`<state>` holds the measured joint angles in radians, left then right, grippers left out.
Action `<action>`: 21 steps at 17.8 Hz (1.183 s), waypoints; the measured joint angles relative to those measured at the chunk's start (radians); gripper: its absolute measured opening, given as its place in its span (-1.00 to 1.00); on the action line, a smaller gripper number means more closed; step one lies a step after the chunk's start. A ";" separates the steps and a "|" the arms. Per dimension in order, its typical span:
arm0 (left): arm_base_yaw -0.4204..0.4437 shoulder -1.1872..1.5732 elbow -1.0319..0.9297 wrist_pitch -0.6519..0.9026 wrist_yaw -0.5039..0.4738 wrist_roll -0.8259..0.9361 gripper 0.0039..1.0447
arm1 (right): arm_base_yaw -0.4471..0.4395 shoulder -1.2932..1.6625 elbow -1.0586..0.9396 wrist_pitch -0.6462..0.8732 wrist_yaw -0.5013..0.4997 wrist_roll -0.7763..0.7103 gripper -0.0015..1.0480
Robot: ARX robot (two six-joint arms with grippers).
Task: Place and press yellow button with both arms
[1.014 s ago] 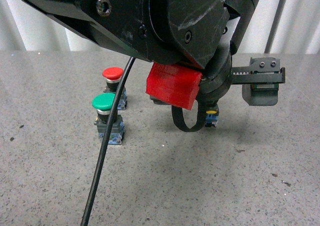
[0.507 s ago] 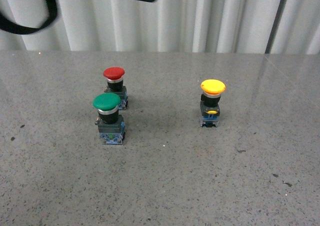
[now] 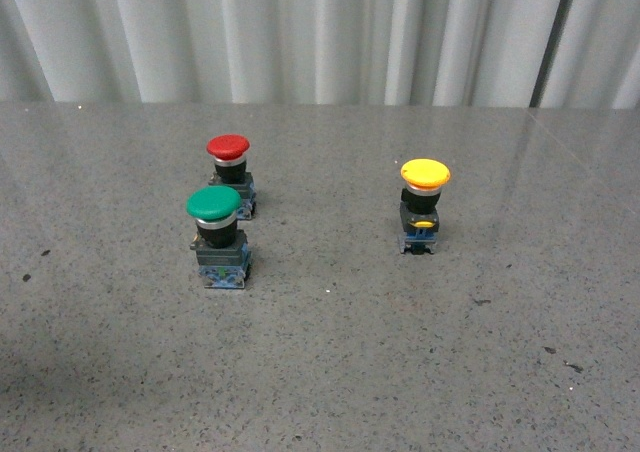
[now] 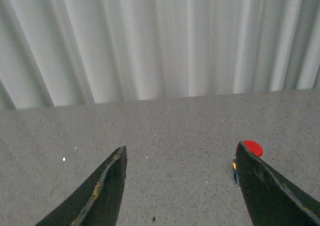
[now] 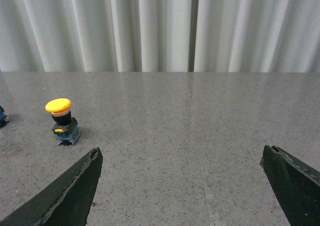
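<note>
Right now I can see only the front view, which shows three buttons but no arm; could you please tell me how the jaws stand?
Observer: In the left wrist view the left jaws are partly open and closing, with only the table between them.
Operator: Thank you; and the right ones?
Observer: The right jaws are open too, and hold nothing.
Operator: Where is the yellow button relative to them?
Observer: It stands upright outside their gap, off to one side, untouched.
</note>
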<state>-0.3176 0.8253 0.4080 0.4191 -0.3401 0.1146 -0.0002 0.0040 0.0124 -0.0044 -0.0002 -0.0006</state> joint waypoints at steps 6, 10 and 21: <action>0.145 -0.198 -0.214 0.014 0.163 -0.108 -0.99 | 0.000 0.000 0.000 0.000 0.000 0.000 0.87; 0.208 -0.302 -0.290 -0.021 0.228 -0.110 -0.97 | 0.000 0.000 0.000 0.000 0.000 0.000 0.87; 0.317 -0.527 -0.389 -0.113 0.340 -0.111 -0.97 | 0.000 0.000 0.000 0.000 0.000 0.000 0.87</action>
<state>-0.0002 0.2985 0.0189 0.3061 0.0002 0.0032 -0.0002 0.0040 0.0124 -0.0044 -0.0006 -0.0006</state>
